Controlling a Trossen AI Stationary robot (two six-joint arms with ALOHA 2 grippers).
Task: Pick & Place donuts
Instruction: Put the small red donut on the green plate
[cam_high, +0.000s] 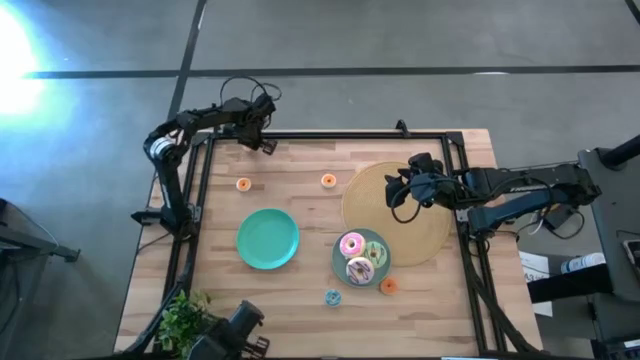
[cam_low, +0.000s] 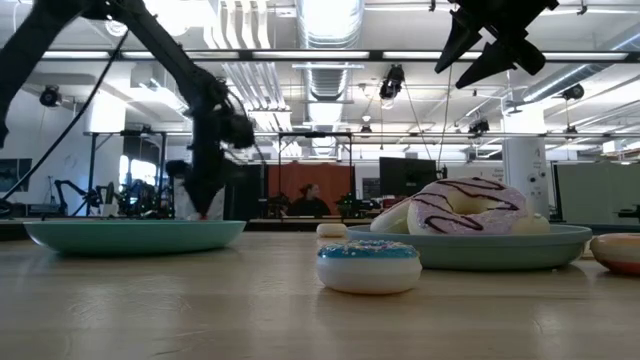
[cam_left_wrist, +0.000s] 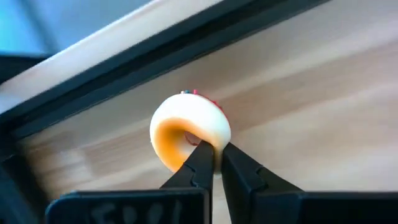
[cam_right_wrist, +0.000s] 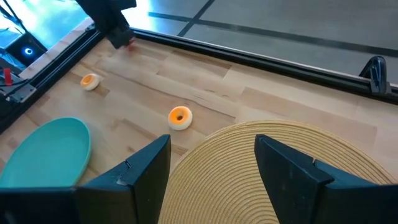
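Left gripper (cam_left_wrist: 213, 163): fingers clenched on the rim of a small donut (cam_left_wrist: 186, 127) at the table's (cam_high: 300, 300) far-left edge.
Risk: thin edge pinch; the donut could twist free when lifted.
Donut: tipped on edge, hole sideways; no long axis.
Right gripper (cam_right_wrist: 211, 168): released, above the woven disc (cam_right_wrist: 298, 149).

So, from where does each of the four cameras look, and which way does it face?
High view: above, straight down on the light wooden table; both dark arms show.
Low view: at tabletop height, facing the room; the right claw hangs above.
Left wrist view: on the left arm, facing the table's edge; the left claw pinches a small cream and orange toy donut.
Right wrist view: on the right arm; the open right claw frames the big tan woven disc.
Shared: the empty round teal plate appears in the high, low and right wrist views.
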